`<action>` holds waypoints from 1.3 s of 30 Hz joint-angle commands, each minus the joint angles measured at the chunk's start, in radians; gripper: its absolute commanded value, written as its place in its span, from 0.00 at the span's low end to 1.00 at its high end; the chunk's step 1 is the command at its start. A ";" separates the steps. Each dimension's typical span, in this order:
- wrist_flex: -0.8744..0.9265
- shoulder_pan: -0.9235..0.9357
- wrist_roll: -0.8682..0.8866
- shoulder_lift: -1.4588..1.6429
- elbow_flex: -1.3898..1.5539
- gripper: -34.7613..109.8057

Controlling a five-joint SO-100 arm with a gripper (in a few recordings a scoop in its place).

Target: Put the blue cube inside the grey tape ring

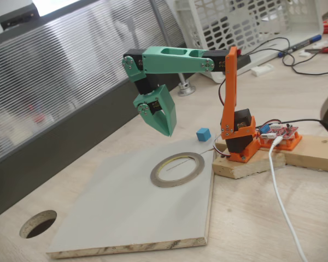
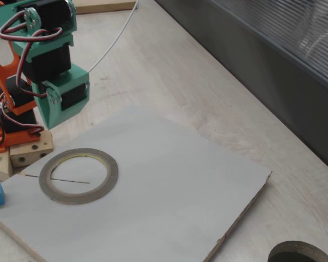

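Round dark cut-out hole (image 1: 37, 224) up front; small matte sky-blue cube (image 1: 203, 134) looks light, rigid — pinch opposite flat faces. Green fingers (image 1: 168, 131) pressed together.

grey board (image 1: 120, 213) on wooden table (image 1: 262, 218)

Around the grey tape ring (image 1: 177, 168), the grey board (image 1: 115, 218) lies bare except for the blue cube, open from above. The green gripper (image 1: 167, 130) hangs above the board's far edge, beyond the ring. The blue cube (image 1: 203, 134) sits on the board near the orange arm base (image 1: 241, 143), which crowds that side.
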 commanded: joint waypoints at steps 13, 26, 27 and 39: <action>0.021 0.014 0.006 0.018 0.003 0.24; 0.015 0.005 0.002 0.018 0.003 0.24; 0.014 0.005 0.002 0.018 0.003 0.24; 0.008 0.405 -0.003 0.017 0.003 0.24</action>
